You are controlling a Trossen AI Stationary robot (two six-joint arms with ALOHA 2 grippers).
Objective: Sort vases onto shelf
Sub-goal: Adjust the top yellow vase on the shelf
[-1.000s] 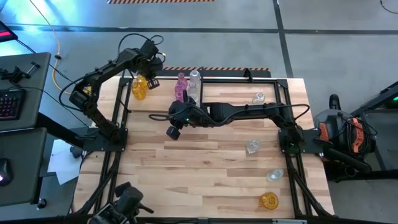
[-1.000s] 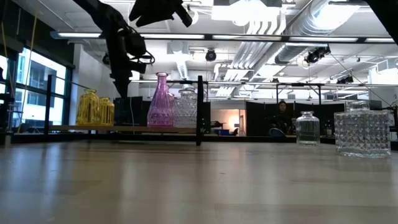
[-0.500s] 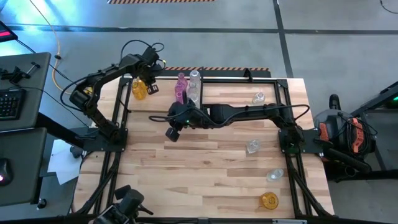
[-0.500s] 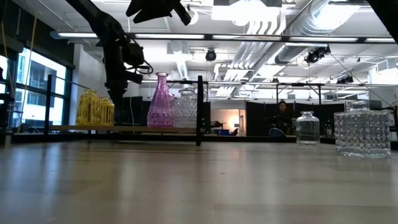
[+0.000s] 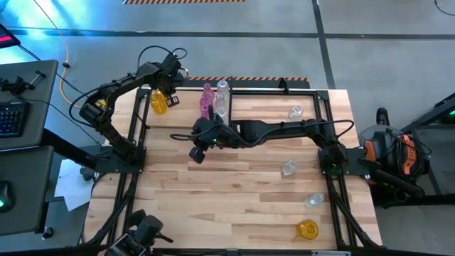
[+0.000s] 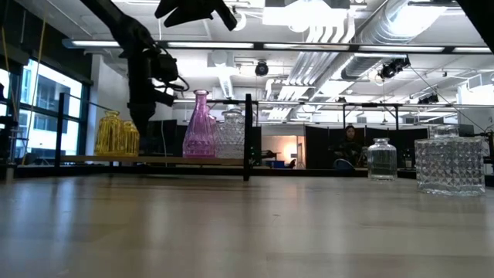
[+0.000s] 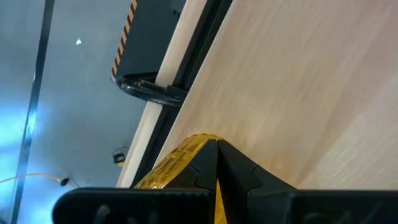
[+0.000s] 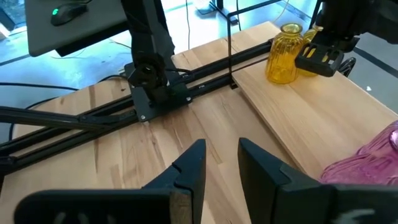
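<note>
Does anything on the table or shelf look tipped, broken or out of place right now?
Nothing stands out. The yellow glass vases, pink glass vases and clear ones stand upright on the black-framed wooden shelf. Four vases still wait upright on the table, including a small amber one near its front right corner.

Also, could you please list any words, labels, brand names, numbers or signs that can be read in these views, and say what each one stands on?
No text can be read in any view.
Hazard tape behind the shelf: orange and black stripes only, no lettering.
Amber vases, pink vases, clear vases: no labels visible.
Keyboard on the side desk: keys too small to read.
</note>
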